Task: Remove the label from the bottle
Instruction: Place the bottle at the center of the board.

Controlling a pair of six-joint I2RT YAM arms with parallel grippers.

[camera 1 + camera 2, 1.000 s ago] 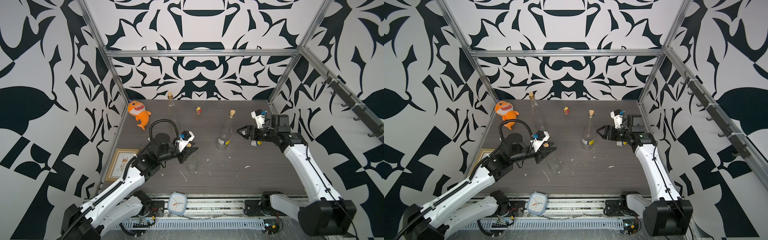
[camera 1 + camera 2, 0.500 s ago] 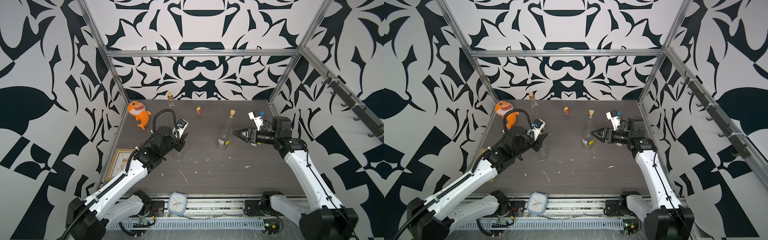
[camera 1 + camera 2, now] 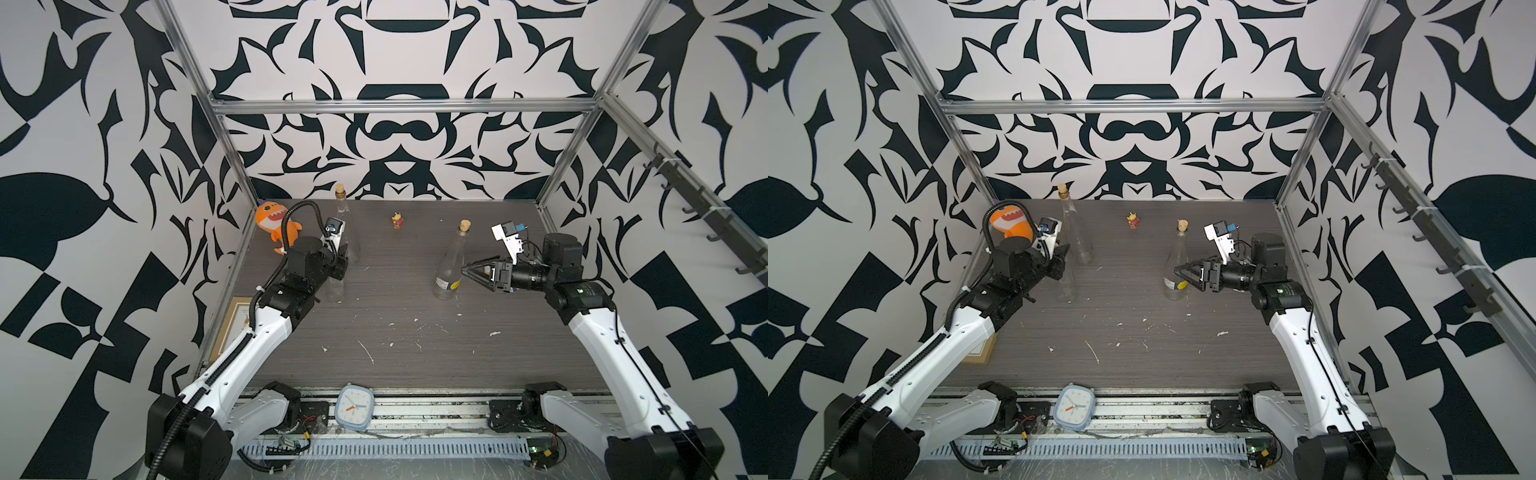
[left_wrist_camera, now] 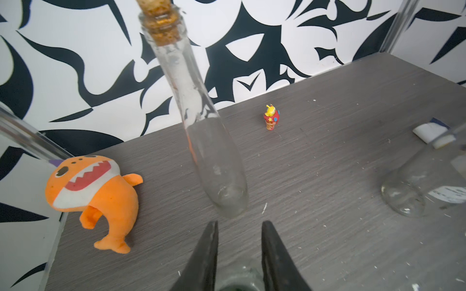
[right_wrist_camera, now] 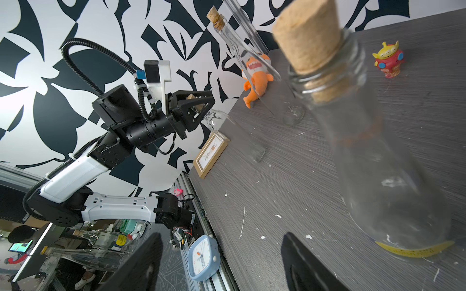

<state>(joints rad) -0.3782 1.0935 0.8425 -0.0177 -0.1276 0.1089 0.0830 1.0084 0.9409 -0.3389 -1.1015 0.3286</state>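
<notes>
The bottle (image 3: 448,270) is clear glass with a cork and stands right of the table's middle. Its yellow, blue and white label (image 3: 451,284) wraps the bottom and also shows in the right wrist view (image 5: 413,249). My right gripper (image 3: 466,271) is open and level with the bottle's lower body, its tips right beside the glass. In the right wrist view the bottle (image 5: 373,156) stands outside the fingers (image 5: 302,264), not between them. My left gripper (image 3: 338,266) is shut on the neck of a second clear bottle (image 3: 336,289), whose mouth (image 4: 238,283) sits between the jaws.
A third corked clear bottle (image 3: 348,237) stands at the back left beside an orange shark plush (image 3: 272,222). A small toy figure (image 3: 397,220) is at the back centre. A picture frame (image 3: 235,320) lies at the left edge and a blue clock (image 3: 354,411) on the front rail. Paper scraps (image 3: 365,351) dot the table.
My left arm has carried its clear bottle from the table's middle to the back left. My right gripper has moved left, up to the labelled bottle's side, and stayed open.
</notes>
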